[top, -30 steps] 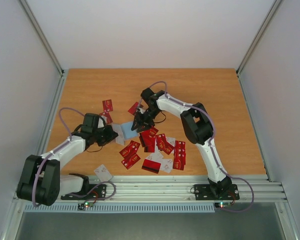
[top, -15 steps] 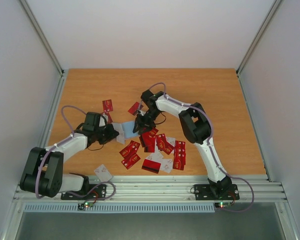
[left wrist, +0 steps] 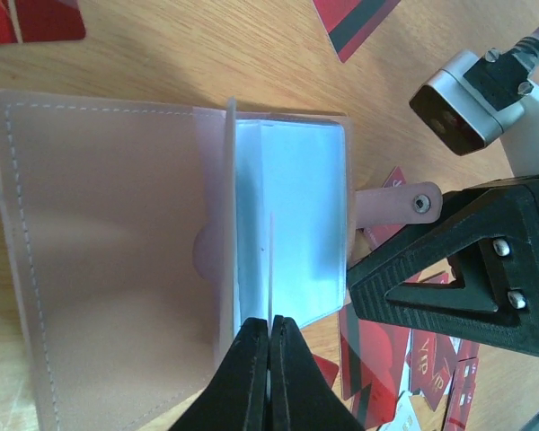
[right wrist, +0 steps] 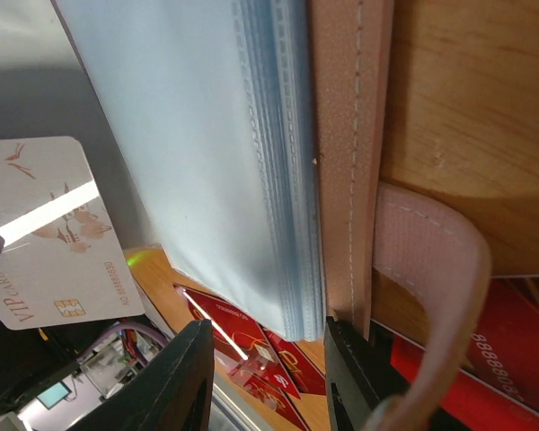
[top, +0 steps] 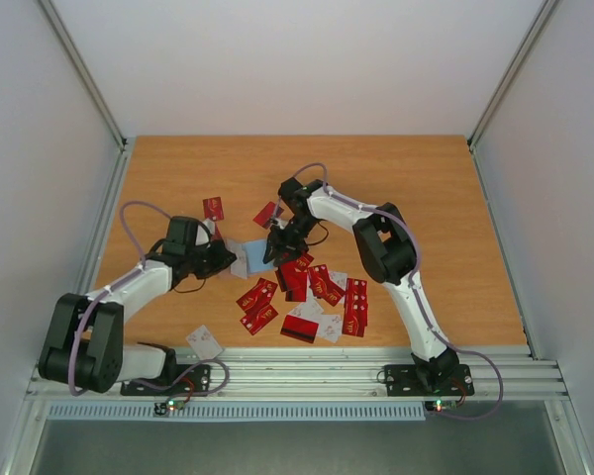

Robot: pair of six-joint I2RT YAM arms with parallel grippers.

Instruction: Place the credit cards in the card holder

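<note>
Prising holder [top: 246, 257] open for loading.
Draws left gripper [left wrist: 269, 359] slightly up-table, clamped on 1 white card [left wrist: 271, 260]; narrows right gripper [top: 275, 247] a touch, jaws apart astride holder's far edge, just left of cards [top: 317, 292]. Leaves sleeves exposed, nothing inserted yet. Counts 1 holder, 2 grippers, roughly 15 loose cards.

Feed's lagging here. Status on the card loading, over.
Left gripper shut on a white card over the open tan card holder. Right gripper straddles sleeve stack, grip unclear. Glossy red cards loose nearby.
</note>
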